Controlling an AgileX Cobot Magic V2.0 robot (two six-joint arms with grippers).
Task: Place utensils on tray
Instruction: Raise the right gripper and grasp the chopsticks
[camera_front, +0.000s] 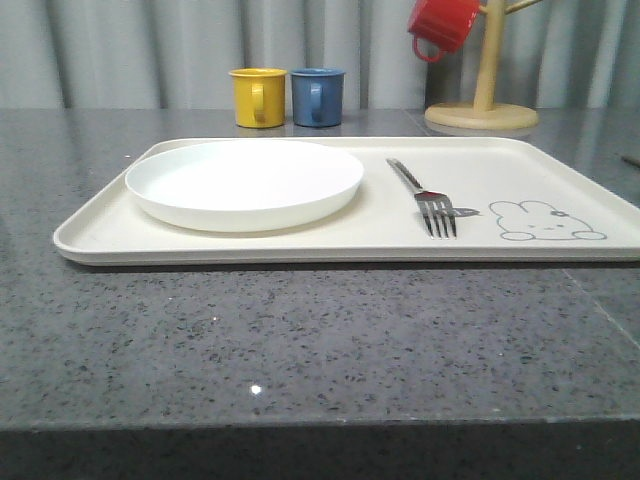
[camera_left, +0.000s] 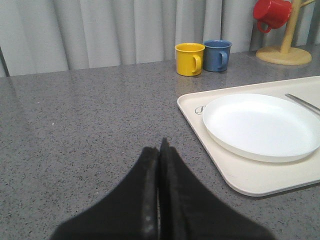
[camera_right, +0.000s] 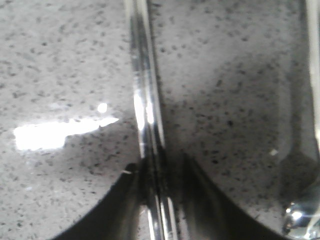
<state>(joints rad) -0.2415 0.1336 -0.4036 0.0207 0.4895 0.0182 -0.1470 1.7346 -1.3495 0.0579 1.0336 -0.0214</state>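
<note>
The cream tray (camera_front: 560, 160) lies across the counter with a silver fork (camera_front: 425, 195) on it, beside the rabbit drawing. The tray's near corner (camera_left: 245, 180) and the fork's handle (camera_left: 302, 102) also show in the left wrist view. My left gripper (camera_left: 160, 150) is shut and holds nothing, over bare counter beside the tray. In the right wrist view, my right gripper (camera_right: 159, 167) is closing on a pair of shiny chopsticks (camera_right: 145, 100), low over the speckled counter. A spoon (camera_right: 300, 210) lies on the counter close beside them.
A round white plate (camera_front: 245, 180) fills the tray's left half. A yellow mug (camera_front: 258, 96) and a blue mug (camera_front: 317, 95) stand behind the tray. A red mug (camera_front: 442, 24) hangs on a wooden mug tree (camera_front: 482, 110) at the back right.
</note>
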